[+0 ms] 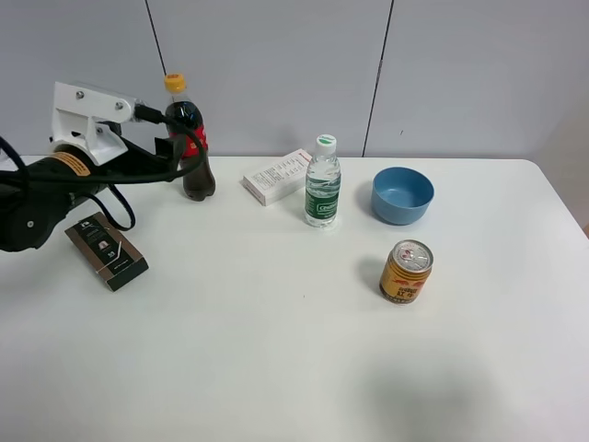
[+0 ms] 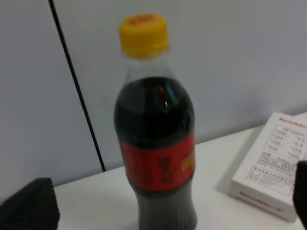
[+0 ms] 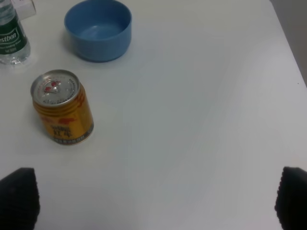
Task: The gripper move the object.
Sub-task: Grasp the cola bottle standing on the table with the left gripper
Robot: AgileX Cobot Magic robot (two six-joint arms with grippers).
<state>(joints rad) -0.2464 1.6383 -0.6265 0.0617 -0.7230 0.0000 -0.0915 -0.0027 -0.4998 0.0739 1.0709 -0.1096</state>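
A white desk (image 1: pixel 276 368) fills the scene. At its far left is my left end effector (image 1: pixel 173 152), black jaws on a white bracket. The jaws are spread wide and grip nothing. The tall plastic cola bottle (image 1: pixel 190 138), with dark liquid, a red label and a yellow cap, stands upright between them, with a gap on each side in the wrist view. My right end effector (image 3: pixel 153 199) is also spread wide, above bare desk. Further right are a round blue bowl (image 1: pixel 402 194), a flat white carton (image 1: pixel 276 175) and a clear green-labelled water bottle (image 1: pixel 322 184). A dark flat packet (image 1: pixel 106 250) lies at the near left. A gold drinks can (image 1: pixel 406 272) stands nearer than the bowl.
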